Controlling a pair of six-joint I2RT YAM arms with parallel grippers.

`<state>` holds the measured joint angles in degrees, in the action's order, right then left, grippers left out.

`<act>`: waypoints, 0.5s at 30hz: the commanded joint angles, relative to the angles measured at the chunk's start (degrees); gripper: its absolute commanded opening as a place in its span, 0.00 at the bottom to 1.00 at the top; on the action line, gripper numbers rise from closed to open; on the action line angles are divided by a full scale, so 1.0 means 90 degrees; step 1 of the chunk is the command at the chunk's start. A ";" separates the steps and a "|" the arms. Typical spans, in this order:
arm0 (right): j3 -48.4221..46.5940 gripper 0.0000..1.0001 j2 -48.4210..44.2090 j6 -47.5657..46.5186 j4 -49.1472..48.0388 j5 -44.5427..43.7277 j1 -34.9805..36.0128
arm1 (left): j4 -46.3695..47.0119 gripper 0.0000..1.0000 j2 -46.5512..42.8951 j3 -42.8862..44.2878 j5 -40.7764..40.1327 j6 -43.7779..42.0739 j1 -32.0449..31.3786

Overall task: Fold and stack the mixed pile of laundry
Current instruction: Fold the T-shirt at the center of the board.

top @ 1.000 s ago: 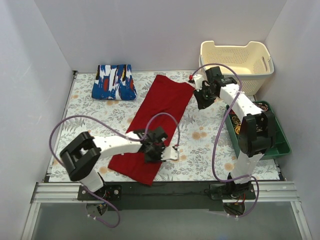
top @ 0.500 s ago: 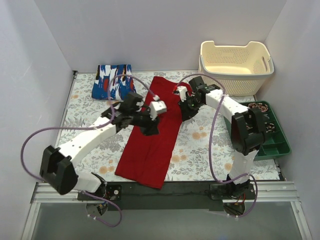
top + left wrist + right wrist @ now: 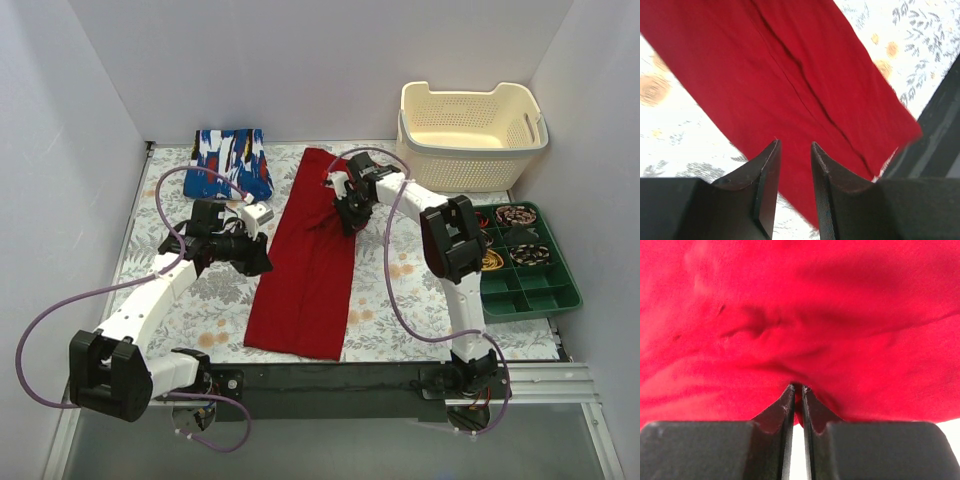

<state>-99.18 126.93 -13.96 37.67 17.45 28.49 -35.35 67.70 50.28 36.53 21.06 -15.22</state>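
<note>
At centre: long, creased red garment (image 3: 305, 285)

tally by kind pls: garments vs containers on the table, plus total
Garments: 2 (deep red garment, folded blue printed garment)
Containers: 2 (cream perforated basket, green compartment tray)
Total: 4
</note>
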 commanded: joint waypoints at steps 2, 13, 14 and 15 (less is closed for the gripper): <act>-0.1380 0.17 0.1206 -0.0636 -0.0153 -0.1557 -0.0333 | 0.0285 0.29 -0.0345 -0.0245 0.0209 0.0121 0.0002; -0.1171 0.42 -0.0084 -0.1701 -0.0055 -0.1121 -0.0656 | 0.0266 0.71 -0.0364 -0.0148 0.0198 -0.0746 0.0002; -0.1062 0.47 -0.0380 -0.1711 -0.0045 -0.0674 -0.0656 | 0.0227 0.72 -0.0393 -0.0060 0.0208 -0.0883 0.0002; -0.0945 0.52 -0.0683 -0.1701 -0.0045 -0.0457 -0.0656 | 0.0188 0.72 -0.0490 -0.0021 0.0247 -0.1010 0.0002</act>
<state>-111.13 133.10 -26.28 35.62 6.00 22.81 -32.99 66.41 48.12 37.39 17.72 -15.22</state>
